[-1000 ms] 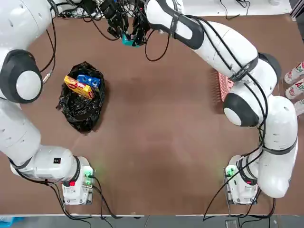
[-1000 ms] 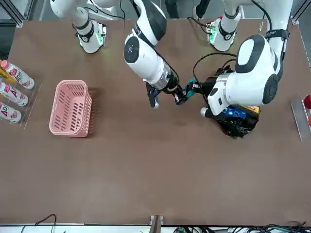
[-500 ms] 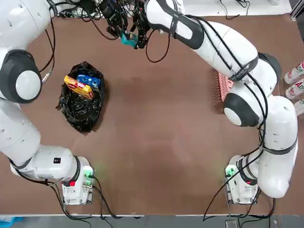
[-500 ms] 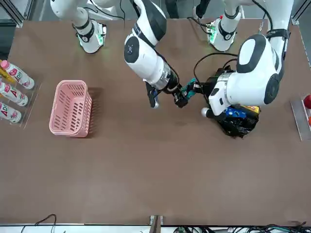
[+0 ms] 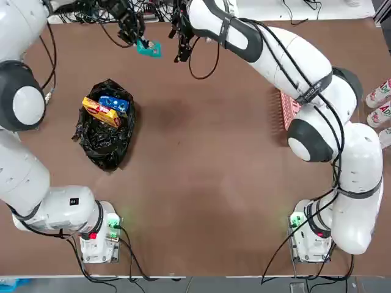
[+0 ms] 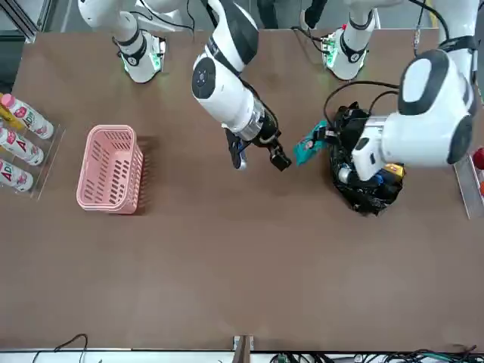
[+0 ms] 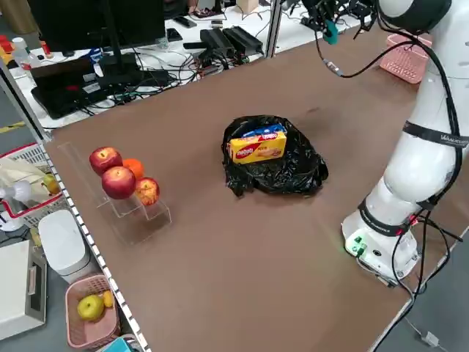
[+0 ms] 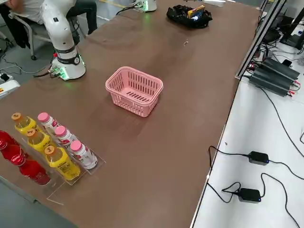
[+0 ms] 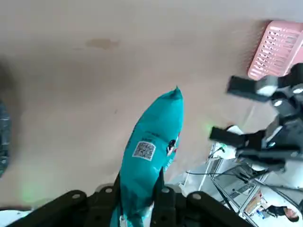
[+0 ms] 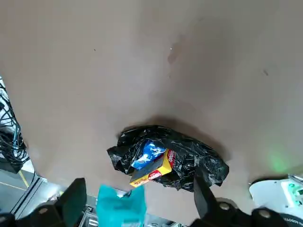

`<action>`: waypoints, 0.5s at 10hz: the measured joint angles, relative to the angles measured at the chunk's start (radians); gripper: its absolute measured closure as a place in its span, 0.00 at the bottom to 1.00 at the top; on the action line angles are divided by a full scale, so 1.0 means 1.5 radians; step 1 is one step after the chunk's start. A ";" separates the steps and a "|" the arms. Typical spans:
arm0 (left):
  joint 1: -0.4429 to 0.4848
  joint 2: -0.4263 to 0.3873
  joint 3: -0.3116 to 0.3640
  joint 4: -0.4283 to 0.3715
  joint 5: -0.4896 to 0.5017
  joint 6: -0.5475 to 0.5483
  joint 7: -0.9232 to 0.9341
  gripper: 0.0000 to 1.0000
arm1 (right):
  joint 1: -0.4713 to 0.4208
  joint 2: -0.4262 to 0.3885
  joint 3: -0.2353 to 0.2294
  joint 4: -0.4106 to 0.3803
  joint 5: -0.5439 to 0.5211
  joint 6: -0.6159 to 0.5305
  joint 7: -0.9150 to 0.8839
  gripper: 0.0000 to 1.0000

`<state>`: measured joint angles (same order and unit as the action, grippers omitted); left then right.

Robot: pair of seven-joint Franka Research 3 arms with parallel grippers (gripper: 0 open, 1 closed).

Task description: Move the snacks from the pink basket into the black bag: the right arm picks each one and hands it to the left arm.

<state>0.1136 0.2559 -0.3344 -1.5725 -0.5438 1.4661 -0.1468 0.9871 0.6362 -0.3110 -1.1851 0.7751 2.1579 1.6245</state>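
Holding the teal packet (image 5: 148,47) pinched, left gripper (image 5: 135,40) has pulled away from right gripper (image 5: 181,43), whose fingers now stand spread, empty. Bare brown table (image 5: 208,177) lies between them and black bag (image 5: 104,141), containing 2 packets. Pink basket (image 6: 110,169) well apart.

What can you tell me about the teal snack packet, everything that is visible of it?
The teal snack packet is a small puffed-out pouch of smooth, glossy-looking film with a small white code square and a red mark printed on it. One end is pinched between the shut fingers of the left gripper; the other end sticks out free. It hangs in the air above the brown table, between the open right gripper and the black bag, touching neither.
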 joint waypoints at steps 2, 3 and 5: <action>0.068 -0.003 0.001 0.000 0.044 -0.056 0.067 0.75 | -0.004 0.000 -0.005 0.001 -0.070 -0.017 -0.075 0.00; 0.094 -0.004 0.001 -0.002 0.076 -0.083 0.098 0.75 | -0.005 0.000 -0.006 0.002 -0.117 -0.025 -0.127 0.00; 0.151 -0.004 0.001 -0.023 0.144 -0.119 0.186 0.75 | -0.005 -0.002 -0.016 0.005 -0.179 -0.072 -0.259 0.00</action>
<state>0.3396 0.2506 -0.3325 -1.6072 -0.3277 1.2878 0.1328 0.9789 0.6327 -0.3357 -1.1781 0.5064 2.0494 1.2357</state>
